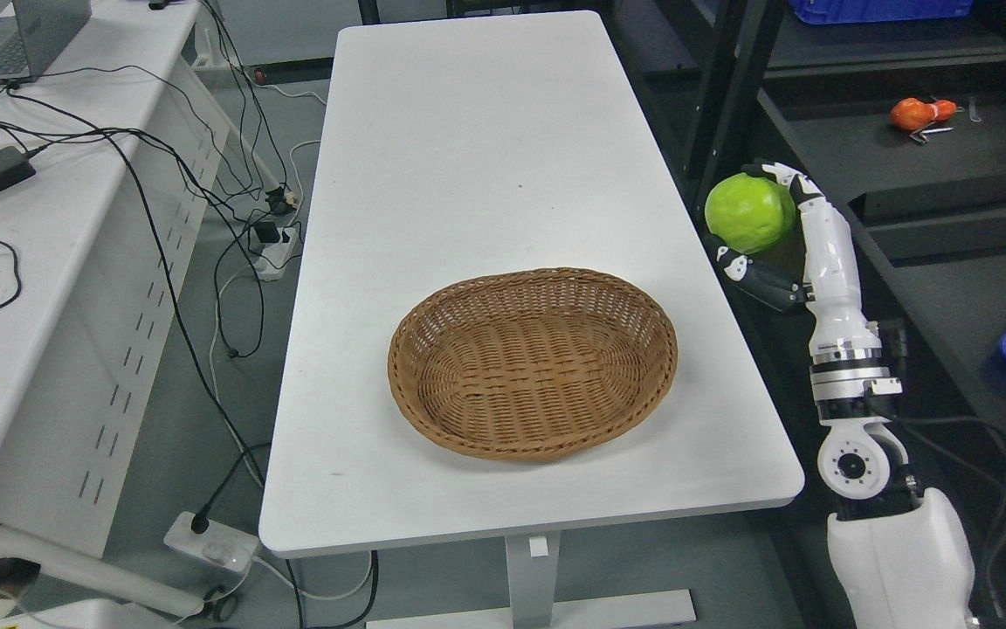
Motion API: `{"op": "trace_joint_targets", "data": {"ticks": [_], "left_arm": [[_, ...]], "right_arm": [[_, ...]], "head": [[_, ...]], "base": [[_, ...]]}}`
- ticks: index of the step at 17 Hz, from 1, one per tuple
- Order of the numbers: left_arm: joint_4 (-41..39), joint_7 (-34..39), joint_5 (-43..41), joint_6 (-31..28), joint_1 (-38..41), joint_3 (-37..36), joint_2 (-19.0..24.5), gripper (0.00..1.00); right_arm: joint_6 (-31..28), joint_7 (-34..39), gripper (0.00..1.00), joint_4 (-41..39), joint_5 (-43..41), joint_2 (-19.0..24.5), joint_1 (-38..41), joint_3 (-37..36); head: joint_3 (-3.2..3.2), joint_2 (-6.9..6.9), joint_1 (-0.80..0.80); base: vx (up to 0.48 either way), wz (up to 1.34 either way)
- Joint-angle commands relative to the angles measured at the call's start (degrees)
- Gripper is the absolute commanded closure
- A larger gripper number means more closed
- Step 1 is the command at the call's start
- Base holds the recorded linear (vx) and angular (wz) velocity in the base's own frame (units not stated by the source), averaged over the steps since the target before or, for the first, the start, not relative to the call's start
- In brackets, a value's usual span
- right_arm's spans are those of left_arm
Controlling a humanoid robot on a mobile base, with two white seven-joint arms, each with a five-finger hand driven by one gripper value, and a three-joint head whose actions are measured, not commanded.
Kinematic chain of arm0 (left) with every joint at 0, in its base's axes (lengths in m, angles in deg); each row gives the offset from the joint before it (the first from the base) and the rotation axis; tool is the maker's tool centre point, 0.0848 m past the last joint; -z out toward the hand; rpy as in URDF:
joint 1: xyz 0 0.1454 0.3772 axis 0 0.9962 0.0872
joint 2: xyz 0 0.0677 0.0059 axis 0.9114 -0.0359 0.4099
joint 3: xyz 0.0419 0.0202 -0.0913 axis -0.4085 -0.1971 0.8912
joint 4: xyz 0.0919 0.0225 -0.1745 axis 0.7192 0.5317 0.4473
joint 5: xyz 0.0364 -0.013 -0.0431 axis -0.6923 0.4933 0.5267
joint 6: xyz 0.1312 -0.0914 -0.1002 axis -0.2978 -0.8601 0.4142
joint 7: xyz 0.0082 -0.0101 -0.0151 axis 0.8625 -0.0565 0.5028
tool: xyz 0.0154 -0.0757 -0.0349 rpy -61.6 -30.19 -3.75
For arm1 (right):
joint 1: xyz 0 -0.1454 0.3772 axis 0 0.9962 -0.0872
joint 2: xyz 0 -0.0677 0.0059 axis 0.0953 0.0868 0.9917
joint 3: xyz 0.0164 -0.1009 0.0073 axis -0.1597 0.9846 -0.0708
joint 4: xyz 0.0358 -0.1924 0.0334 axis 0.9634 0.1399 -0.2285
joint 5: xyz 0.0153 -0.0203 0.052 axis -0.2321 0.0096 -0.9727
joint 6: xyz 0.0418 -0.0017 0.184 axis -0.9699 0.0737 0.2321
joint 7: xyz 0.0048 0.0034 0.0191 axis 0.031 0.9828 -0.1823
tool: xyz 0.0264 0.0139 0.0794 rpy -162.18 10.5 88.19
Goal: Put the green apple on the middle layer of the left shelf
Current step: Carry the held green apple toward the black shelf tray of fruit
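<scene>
A white table (503, 175) is occupying the centre of the head view, with a black shelf unit (931, 201) standing just beside its right edge. A brown wicker basket (433, 411) is sitting on the table's near half. The right arm is rising from the lower right corner, and its right hand (774, 236) is curling around the green apple (749, 212) — fingers wrapping its far side, thumb pressing from below. The apple is being held off the table's right edge, beside the shelf. An orange item (922, 114) is lying farther back on a shelf layer.
</scene>
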Motion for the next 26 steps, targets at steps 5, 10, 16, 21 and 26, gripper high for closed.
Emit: {"op": "trace_joint_targets", "data": {"ticks": [5,10,16,21,26], "left_arm": [[0.1,0.0,0.0,0.0,0.0,0.0,1.0,0.0],[0.0,0.0,0.0,0.0,0.0,0.0,1.0,0.0],[0.0,0.0,0.0,0.0,0.0,0.0,1.0,0.0],[0.1,0.0,0.0,0.0,0.0,0.0,1.0,0.0],[0.1,0.0,0.0,0.0,0.0,0.0,1.0,0.0]], "right_arm": [[0.2,0.0,0.99,-1.3,-0.1,1.3,1.6,-3.6],[0.2,0.0,0.99,-1.3,-0.1,1.3,1.9,-3.5],[0.5,-0.1,0.98,-1.3,-0.1,1.3,1.8,-3.5],[5.3,0.8,0.98,-1.7,-0.1,1.0,3.6,-1.0],[5.2,0.7,0.98,-1.7,-0.1,1.3,4.5,0.8]], "head": [[0.0,0.0,0.0],[0.0,0.0,0.0],[0.0,0.0,0.0],[0.0,0.0,0.0],[0.0,0.0,0.0]], "base": [[-0.207,0.2],[-0.306,0.14],[-0.334,-0.13],[-0.291,-0.25],[-0.284,-0.08]]}}
